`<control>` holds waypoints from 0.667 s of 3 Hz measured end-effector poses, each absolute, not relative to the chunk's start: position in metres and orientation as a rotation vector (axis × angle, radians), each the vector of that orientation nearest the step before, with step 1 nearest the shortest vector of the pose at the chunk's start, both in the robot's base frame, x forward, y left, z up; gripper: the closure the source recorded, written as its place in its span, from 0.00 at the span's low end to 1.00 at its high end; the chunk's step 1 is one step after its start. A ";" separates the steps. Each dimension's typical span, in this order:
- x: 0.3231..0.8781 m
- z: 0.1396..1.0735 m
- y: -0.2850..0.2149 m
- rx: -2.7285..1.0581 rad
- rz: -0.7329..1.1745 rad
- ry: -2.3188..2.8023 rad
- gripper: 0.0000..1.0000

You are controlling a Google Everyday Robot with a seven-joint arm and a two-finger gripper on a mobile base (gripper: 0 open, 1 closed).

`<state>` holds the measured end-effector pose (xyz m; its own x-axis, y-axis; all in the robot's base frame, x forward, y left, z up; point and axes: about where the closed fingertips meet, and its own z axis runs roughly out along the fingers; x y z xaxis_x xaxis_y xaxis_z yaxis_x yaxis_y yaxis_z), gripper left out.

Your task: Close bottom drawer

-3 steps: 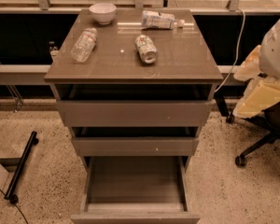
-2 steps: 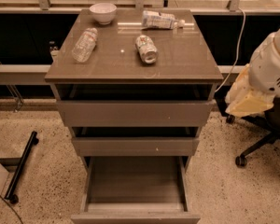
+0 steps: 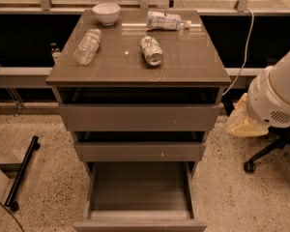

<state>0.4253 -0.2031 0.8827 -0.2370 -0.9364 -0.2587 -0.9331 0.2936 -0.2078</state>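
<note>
At the near foot of the cabinet [image 3: 193,57], the bottom drawer [image 3: 140,195] stands pulled far out, its tray bare and its flat front panel at the lower edge. It is probably stiff, light and free-sliding. With no handle, a flat push on the middle of the front panel should serve. Right of the cabinet, the pincer [image 3: 240,122] hangs well apart from the drawer; whether it is open or closed cannot be told.
</note>
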 end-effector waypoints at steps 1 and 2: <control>0.425 0.836 -0.209 -1.586 0.049 2.276 1.00; 0.425 0.836 -0.209 -1.586 0.049 2.276 1.00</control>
<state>0.4245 -0.2086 0.8362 -0.3013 -0.9003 -0.3141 -0.9130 0.3675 -0.1774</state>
